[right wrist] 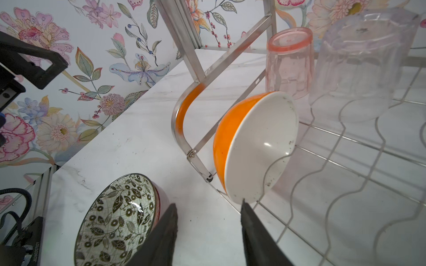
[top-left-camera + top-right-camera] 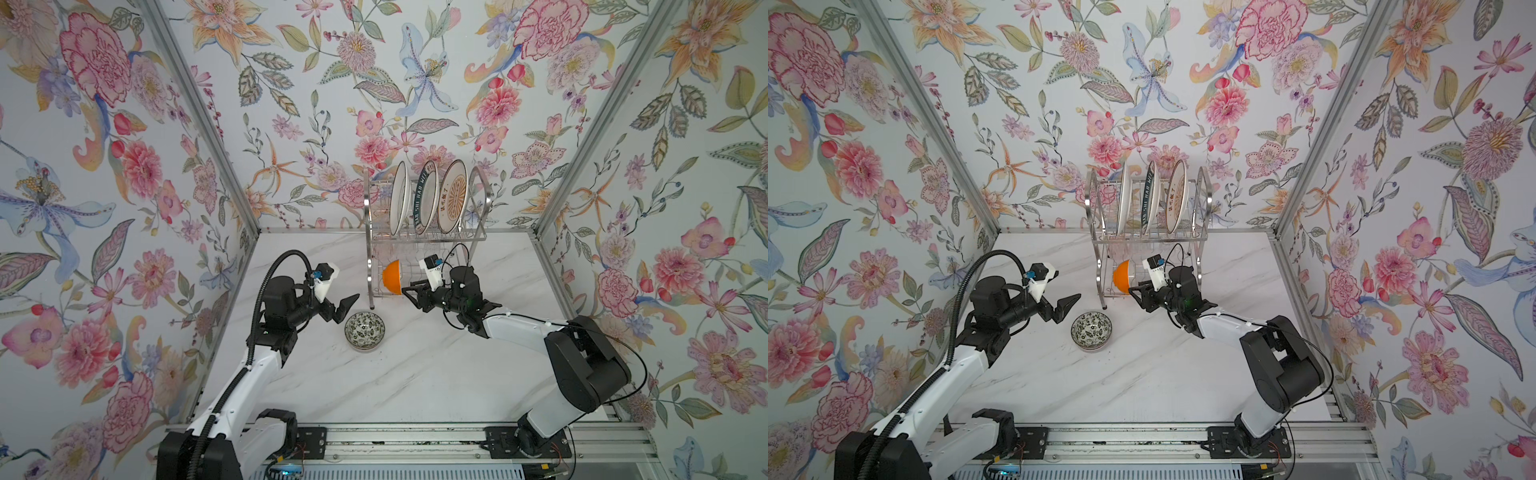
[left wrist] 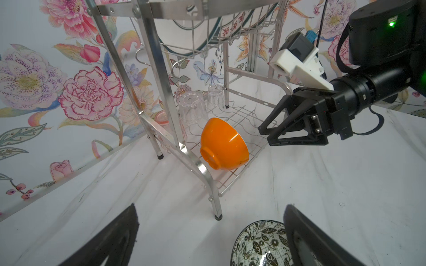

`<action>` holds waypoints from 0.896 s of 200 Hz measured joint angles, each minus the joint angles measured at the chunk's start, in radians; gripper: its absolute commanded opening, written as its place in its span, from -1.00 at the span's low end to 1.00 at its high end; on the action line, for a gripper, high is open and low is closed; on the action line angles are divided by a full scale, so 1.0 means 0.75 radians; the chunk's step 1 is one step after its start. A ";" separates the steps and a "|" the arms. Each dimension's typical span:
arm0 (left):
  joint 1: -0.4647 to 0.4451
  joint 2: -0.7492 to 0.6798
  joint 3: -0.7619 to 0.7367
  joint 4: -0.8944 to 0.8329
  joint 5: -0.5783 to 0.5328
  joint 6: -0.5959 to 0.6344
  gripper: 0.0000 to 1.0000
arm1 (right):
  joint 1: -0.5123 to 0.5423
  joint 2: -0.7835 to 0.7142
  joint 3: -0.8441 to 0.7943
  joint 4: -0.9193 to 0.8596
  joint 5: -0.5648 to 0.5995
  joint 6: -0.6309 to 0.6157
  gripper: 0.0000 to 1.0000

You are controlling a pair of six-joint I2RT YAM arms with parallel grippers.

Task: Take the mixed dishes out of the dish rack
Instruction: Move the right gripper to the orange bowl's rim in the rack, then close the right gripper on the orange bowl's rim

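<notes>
Toward the upper middle of both top views, the dish rack [image 2: 428, 239] stands at the back of the marble table [image 2: 436, 374]. Its upper tier holds three plates on edge, from left to right: the white plate [image 2: 399, 199], the green-lettered plate [image 2: 428, 199] and the sunburst plate [image 2: 454, 197]. On the lower tier the orange bowl [image 2: 392, 277] stands on its rim at the shelf's left end, close to the side frame. Its white inside faces the right gripper [image 2: 406, 292], whose jaws are parted and hold nothing. In the right wrist view one fingertip [image 1: 245, 207] sits right at the bowl's rim. Upturned behind the bowl are a pink-tinted tumbler [image 1: 289, 62] and a clear tumbler [image 1: 359, 69]. Lower left of the rack, the patterned bowl [image 2: 365, 331] sits upright on the table, just beside the left gripper [image 2: 347, 309], whose jaws gape wide and empty.
</notes>
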 measured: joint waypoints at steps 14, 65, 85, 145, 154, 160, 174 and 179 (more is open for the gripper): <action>-0.003 0.000 -0.010 0.001 -0.002 0.011 0.99 | -0.007 0.036 0.026 0.020 -0.024 0.009 -0.07; -0.018 0.010 -0.020 0.001 -0.018 0.038 0.99 | -0.011 0.159 0.116 0.113 -0.106 0.047 -0.03; -0.019 0.010 -0.025 0.000 -0.032 0.045 0.99 | -0.011 0.207 0.153 0.126 -0.127 0.063 -0.03; -0.027 0.010 -0.036 0.000 -0.046 0.065 0.99 | -0.013 0.323 0.226 0.160 -0.173 0.120 -0.04; -0.027 0.010 -0.036 0.001 -0.049 0.070 0.99 | -0.013 0.342 0.238 0.164 -0.180 0.130 -0.05; -0.028 0.010 -0.037 0.000 -0.053 0.073 0.99 | -0.013 0.355 0.245 0.167 -0.186 0.135 -0.05; -0.030 0.010 -0.039 0.001 -0.068 0.080 0.99 | -0.013 0.381 0.261 0.170 -0.201 0.152 -0.06; -0.030 0.010 -0.040 -0.001 -0.068 0.083 0.99 | -0.013 0.387 0.264 0.171 -0.204 0.158 -0.07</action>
